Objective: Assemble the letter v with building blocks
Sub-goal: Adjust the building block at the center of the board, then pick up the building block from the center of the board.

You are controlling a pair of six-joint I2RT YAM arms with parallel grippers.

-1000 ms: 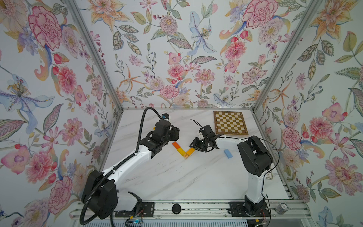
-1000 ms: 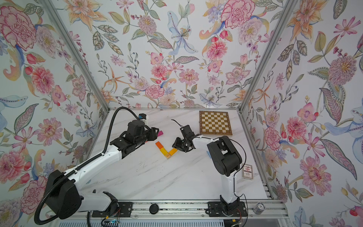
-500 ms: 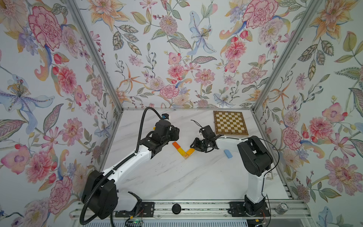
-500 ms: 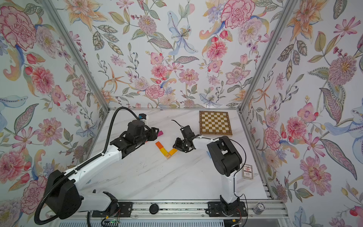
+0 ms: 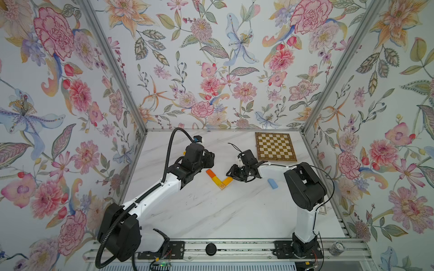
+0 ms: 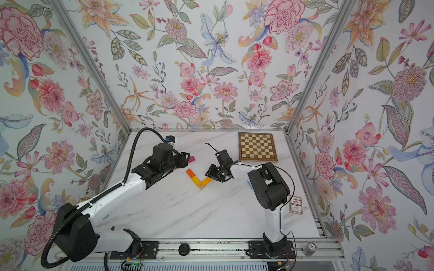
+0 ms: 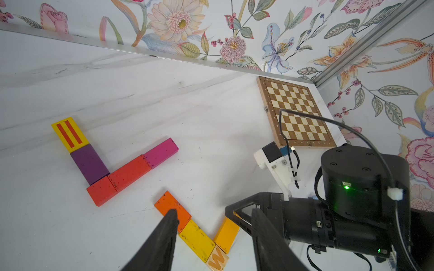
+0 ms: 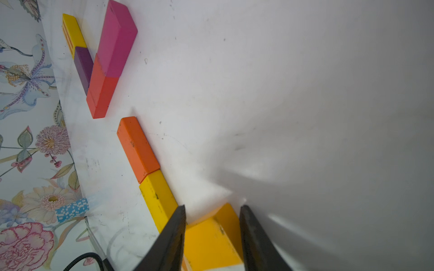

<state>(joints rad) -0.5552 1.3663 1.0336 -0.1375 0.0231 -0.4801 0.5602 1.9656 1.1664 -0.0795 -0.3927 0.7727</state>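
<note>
Right hand [image 8: 213, 207] straddles the amber block [image 8: 211, 241] touching the W cube [image 7: 217, 258]; whether it pinches cannot be told. Left hand [image 7: 214, 211], spread and empty, hovers near that cube.

Bright, even white light fills the booth, and the pale worktop [image 5: 211, 211] carries only faint shadows in both top views. Just ahead of the right claw [image 8: 212, 208] a soft grey shadow fans out, with a small glare patch beside it. That claw and the left claw [image 7: 214, 211] look blurred, too close to their lenses. The wrist views bend slightly at the margins.
</note>
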